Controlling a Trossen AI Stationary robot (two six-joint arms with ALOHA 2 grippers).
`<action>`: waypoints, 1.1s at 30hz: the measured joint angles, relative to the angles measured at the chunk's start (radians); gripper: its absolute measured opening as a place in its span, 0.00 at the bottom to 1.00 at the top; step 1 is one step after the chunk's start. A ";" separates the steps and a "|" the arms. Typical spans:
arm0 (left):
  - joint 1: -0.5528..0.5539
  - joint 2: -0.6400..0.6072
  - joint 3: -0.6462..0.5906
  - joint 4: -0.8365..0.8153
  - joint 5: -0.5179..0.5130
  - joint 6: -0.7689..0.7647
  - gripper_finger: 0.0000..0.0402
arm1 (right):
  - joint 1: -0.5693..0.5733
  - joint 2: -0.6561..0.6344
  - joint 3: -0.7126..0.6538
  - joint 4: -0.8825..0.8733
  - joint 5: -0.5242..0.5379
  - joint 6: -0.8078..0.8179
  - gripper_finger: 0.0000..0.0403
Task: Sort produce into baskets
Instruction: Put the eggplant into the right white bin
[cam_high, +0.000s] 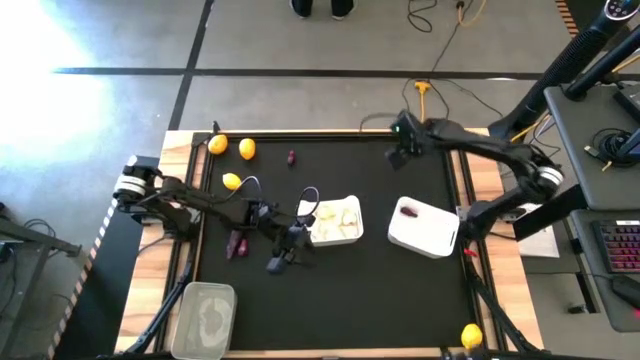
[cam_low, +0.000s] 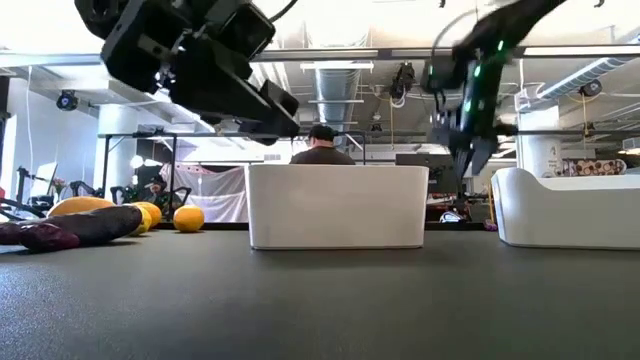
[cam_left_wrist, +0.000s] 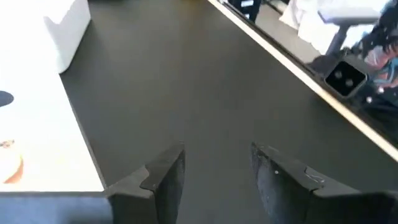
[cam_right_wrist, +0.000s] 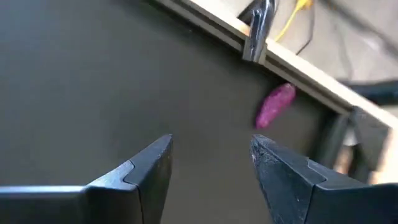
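My left gripper (cam_high: 292, 250) stands open above the mat, beside the near left corner of the middle white basket (cam_high: 338, 238), nothing between its fingers (cam_left_wrist: 166, 177). That basket (cam_left_wrist: 43, 106) holds several pale garlic-like pieces (cam_high: 338, 217). My right gripper (cam_high: 403, 148) hangs open over the mat's far side, and its wrist view shows a purple vegetable (cam_right_wrist: 274, 106) lying on the mat ahead of it, near the far edge. The right white basket (cam_high: 430, 240) holds one purple vegetable (cam_high: 408, 211). Lemons (cam_high: 217, 144) (cam_high: 246, 149) (cam_high: 231, 181) and purple pieces (cam_high: 237, 243) (cam_high: 291, 157) lie on the mat.
A clear tub (cam_high: 205, 318) stands at the near left corner. One lemon (cam_high: 471, 335) lies at the near right edge. A wooden rim (cam_high: 300, 134) frames the black mat. A person (cam_low: 322, 148) sits beyond the table. Bare mat lies along the near side (cam_high: 340, 300).
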 joint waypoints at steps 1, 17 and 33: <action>0.000 -0.006 -0.007 -0.009 0.000 0.009 0.41 | -0.041 0.033 0.005 0.014 -0.022 -0.002 0.52; 0.027 -0.252 -0.122 -0.210 -0.001 0.048 0.41 | -0.351 0.496 0.312 -0.201 -0.083 -0.058 0.52; 0.035 -0.359 -0.209 -0.207 -0.048 -0.005 0.41 | -0.402 0.637 0.440 -0.261 -0.197 -0.093 0.30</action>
